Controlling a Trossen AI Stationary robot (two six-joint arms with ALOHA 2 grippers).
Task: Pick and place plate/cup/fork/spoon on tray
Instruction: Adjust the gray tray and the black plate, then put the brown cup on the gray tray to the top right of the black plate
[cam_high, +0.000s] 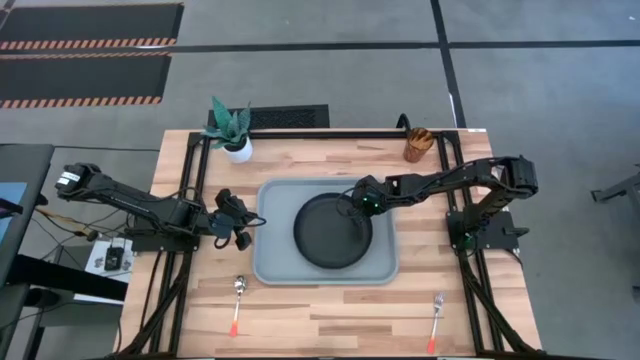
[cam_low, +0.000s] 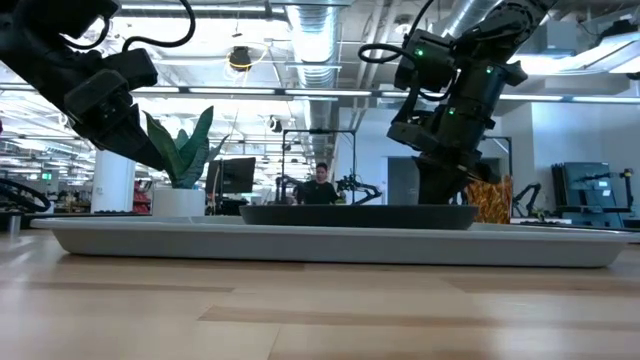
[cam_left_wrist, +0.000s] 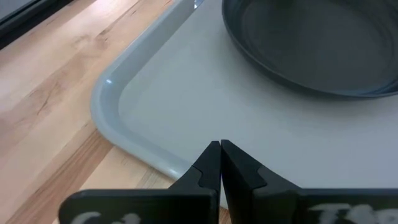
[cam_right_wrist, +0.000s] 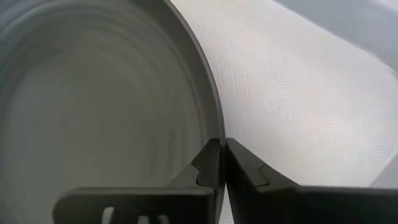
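The black plate lies in the pale grey-blue tray at the table's middle; in the low view the plate sits level on it. My right gripper is at the plate's far rim, shut on it. My left gripper is shut and empty, above the tray's left rim. The amber cup stands at the far right. The spoon lies near the front left and the fork near the front right, both flat on the wood. My right gripper pinches the plate's thin rim between its two fingertips, on the plate's far side. The fingers slant down from the table's right and far side. The plate lies level on the tray.
A white pot with a green plant stands at the far left, behind the tray. Black frame rails run along the table's left and right sides. A person shows far off in the room.
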